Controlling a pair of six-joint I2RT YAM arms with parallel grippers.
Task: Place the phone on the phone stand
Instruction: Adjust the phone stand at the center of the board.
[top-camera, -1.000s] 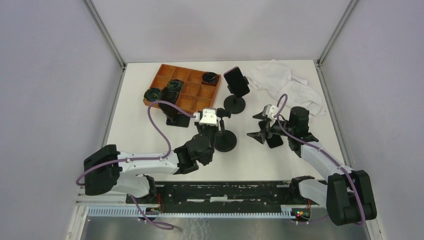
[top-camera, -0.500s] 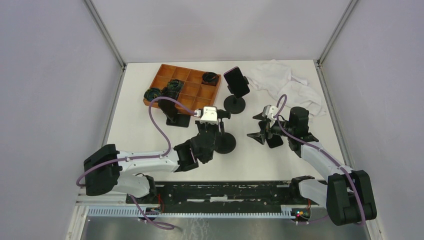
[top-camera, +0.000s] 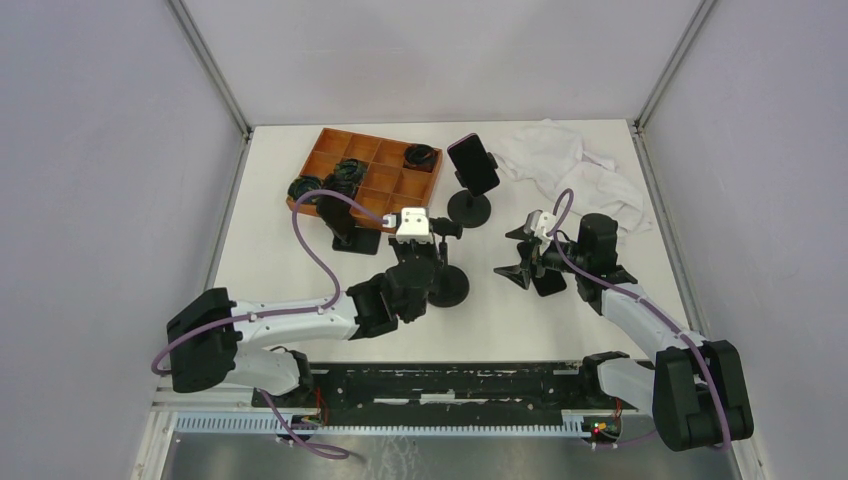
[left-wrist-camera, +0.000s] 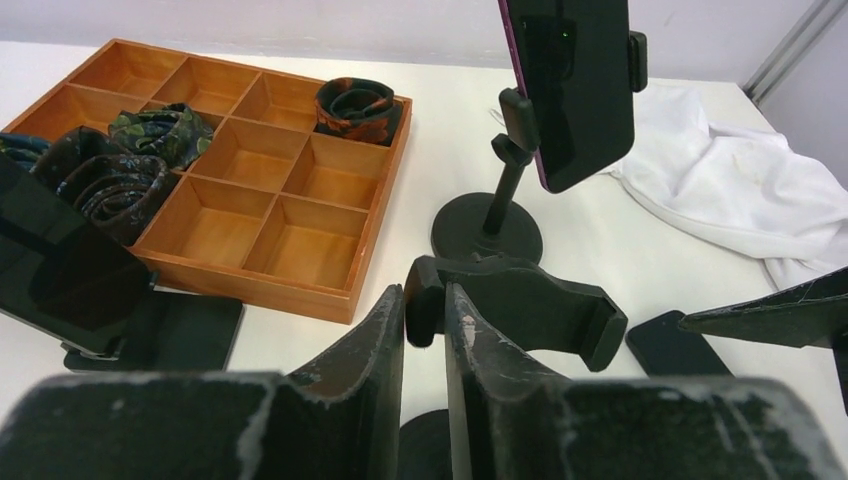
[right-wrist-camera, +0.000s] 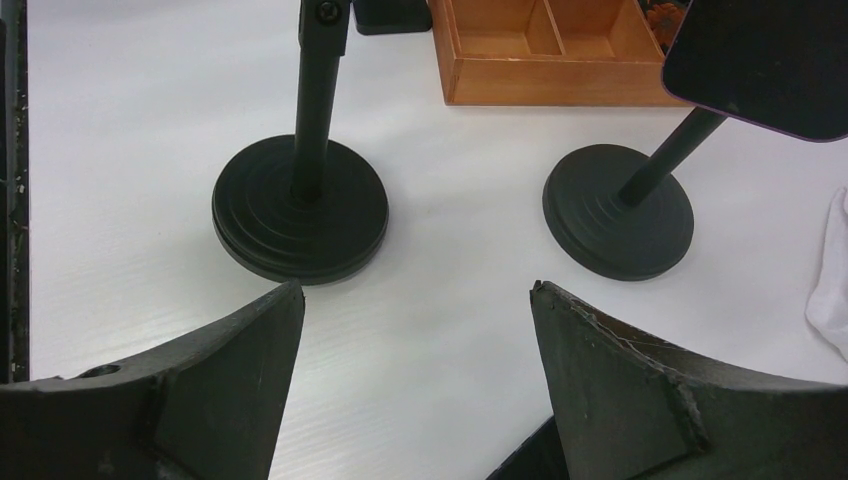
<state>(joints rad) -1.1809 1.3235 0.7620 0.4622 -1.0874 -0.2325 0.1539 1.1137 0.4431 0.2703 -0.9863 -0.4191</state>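
An empty black phone stand (top-camera: 448, 286) stands mid-table. My left gripper (top-camera: 437, 243) is starting to open at the left end of its clamp cradle (left-wrist-camera: 520, 311). A dark phone (top-camera: 548, 282) lies flat on the table under my right gripper (top-camera: 520, 256). It also shows in the left wrist view (left-wrist-camera: 672, 345). The right gripper (right-wrist-camera: 418, 292) is open and empty, facing the stand's round base (right-wrist-camera: 300, 207). A second stand (top-camera: 469, 208) behind holds a purple-edged phone (top-camera: 473, 164).
A wooden compartment tray (top-camera: 368, 175) with rolled dark items sits at the back left. A third phone on a stand (top-camera: 340, 222) is in front of it. A white cloth (top-camera: 575, 170) lies at the back right.
My left gripper was shut and has started to open at the stand's cradle. The right arm has not moved.
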